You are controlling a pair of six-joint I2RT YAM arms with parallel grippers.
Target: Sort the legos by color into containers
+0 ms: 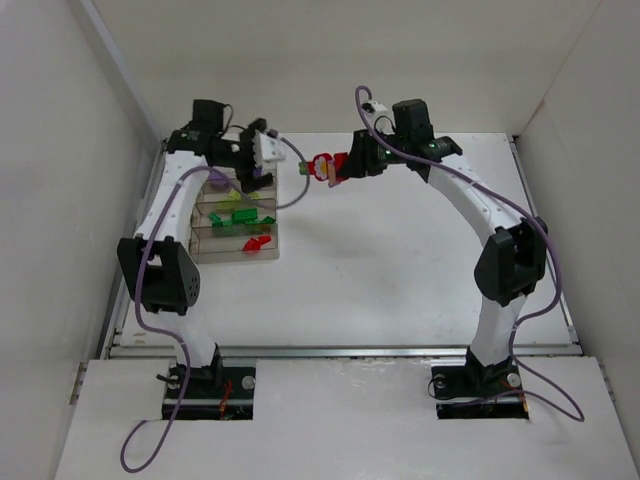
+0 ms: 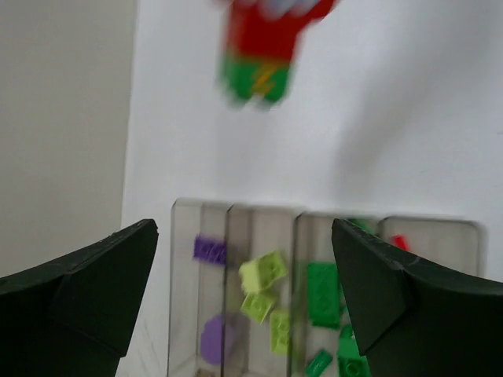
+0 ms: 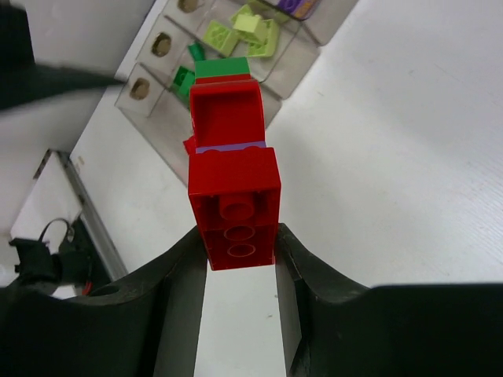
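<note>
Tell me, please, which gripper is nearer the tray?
Left. The left gripper hangs open above the tray; the right gripper, holding a red brick stack, stands apart to its right.

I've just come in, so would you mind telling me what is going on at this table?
Two robot arms are sorting lego bricks by colour into a clear divided tray. The right gripper is clamped on a mostly red stack with a green brick at its far end, held up beside the tray. The left gripper hangs open above the tray, holding nothing. Inside, purple bricks, lime bricks, green bricks and a red brick lie in separate compartments.
</note>
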